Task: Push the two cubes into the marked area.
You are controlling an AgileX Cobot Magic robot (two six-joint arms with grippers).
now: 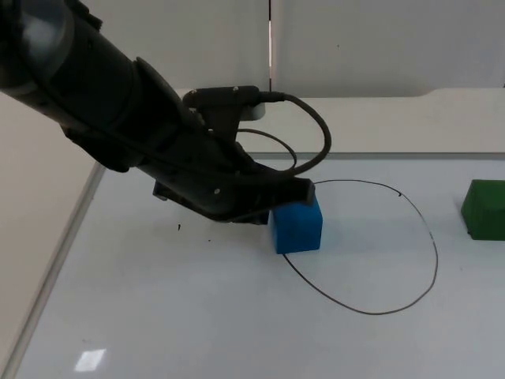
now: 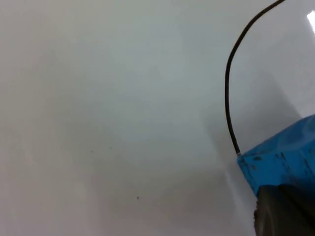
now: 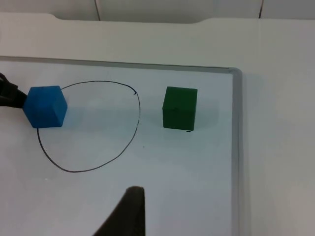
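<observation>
White table (image 1: pixel 158 316): left gripper (image 1: pixel 296 196) touches blue cube (image 1: pixel 298 225) on outline (image 1: pixel 426 229), green cube (image 1: pixel 484 209) outside; jaws unclear

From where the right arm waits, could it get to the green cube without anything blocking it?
Probably yes. The green cube sits alone on bare white board outside the drawn loop, and the right gripper faces it with open table between. The left gripper is at the blue cube.

Under me there's just the white worktop (image 1: pixel 197 316), a raised border strip (image 3: pixel 237 147) along its side, grey partition wall (image 1: pixel 379 47) behind.
</observation>
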